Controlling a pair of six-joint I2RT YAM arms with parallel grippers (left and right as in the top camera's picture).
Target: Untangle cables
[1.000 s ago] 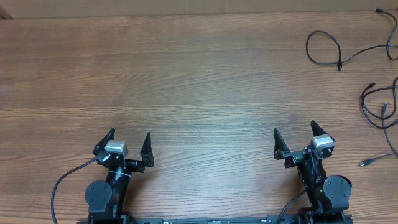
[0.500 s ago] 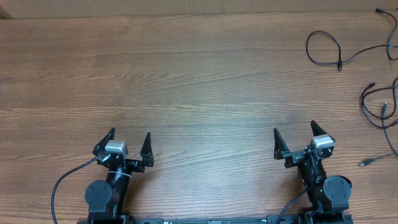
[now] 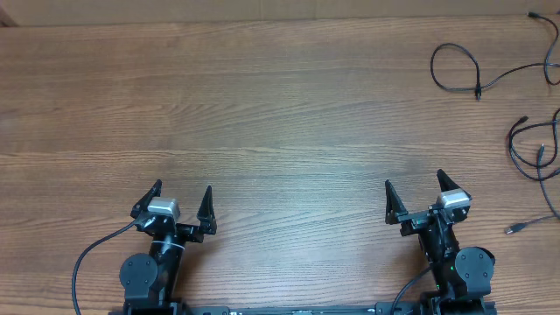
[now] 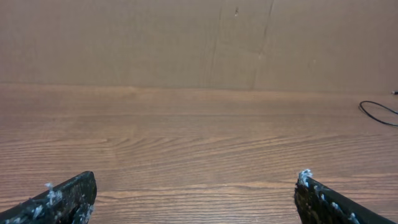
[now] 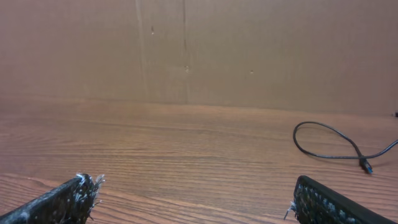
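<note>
The left end effector [image 3: 183, 187] and the right end effector [image 3: 414, 179] sit at the near edge of the table [image 3: 280, 105], well apart from each other. Both are spread wide and released, with nothing between their jaws. In each wrist view only bare wood grain lies between the two dark fingertips, and a brown cardboard wall [image 5: 186, 50] stands at the table's far side.

The cables [image 3: 542, 154] lie at the far right of the table, well away from both end effectors. One thin black cord forms a loose loop [image 3: 432, 66] near the far right corner, ending in a small plug. The right wrist view shows this loop [image 5: 367, 165] flat on the wood. Nearer the right edge, several cords cross and run out of the overhead view. They seem tangled there, though the crop makes it hard to say. A single small plug end [image 3: 512, 229] lies just beyond the right arm's side.
</note>
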